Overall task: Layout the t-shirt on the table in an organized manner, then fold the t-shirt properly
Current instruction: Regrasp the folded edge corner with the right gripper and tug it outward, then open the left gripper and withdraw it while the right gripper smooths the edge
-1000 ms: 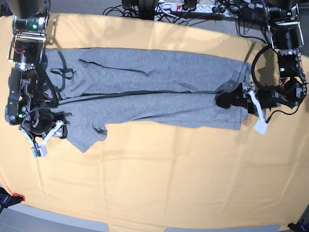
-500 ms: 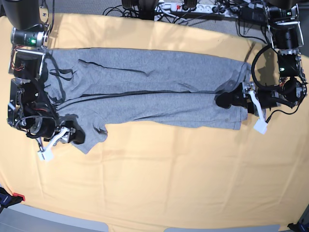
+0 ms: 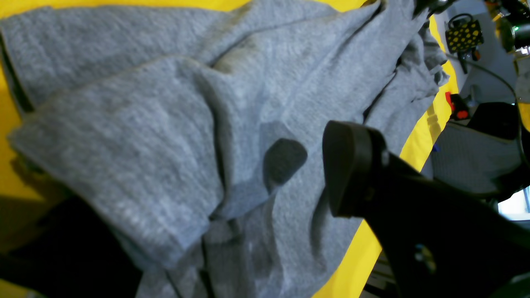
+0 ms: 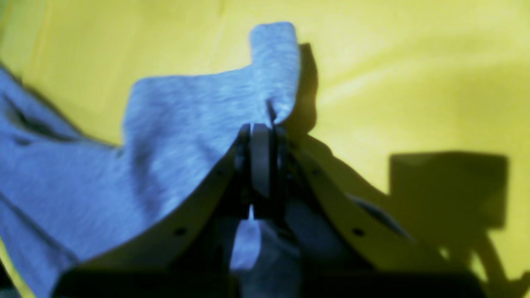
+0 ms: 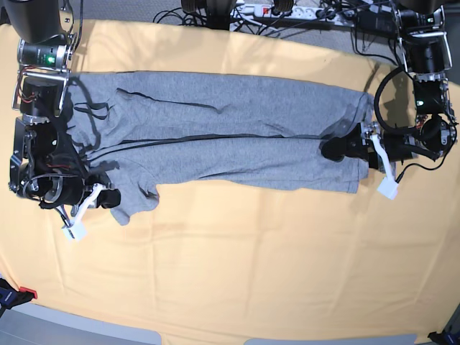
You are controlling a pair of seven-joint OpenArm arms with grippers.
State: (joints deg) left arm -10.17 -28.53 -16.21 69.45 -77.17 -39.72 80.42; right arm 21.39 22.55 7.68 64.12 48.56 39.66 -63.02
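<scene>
The wide table clad in pale yellow-orange cloth [image 5: 237, 273] bears the heather-grey cotton t-shirt [image 5: 230, 136], folded lengthwise. The right gripper [image 5: 109, 199] pinches its sleeve; the left gripper [image 5: 359, 152] hangs spread over the other end.

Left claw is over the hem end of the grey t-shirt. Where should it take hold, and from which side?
Judging from the base view, take the near corner of the heather-grey cotton t-shirt, at its hem end. Bring the open left claw in from the bare pale yellow-orange cloth table beside it. The edge lies flat and doubled there, so a low sideways pinch should catch both layers.
</scene>
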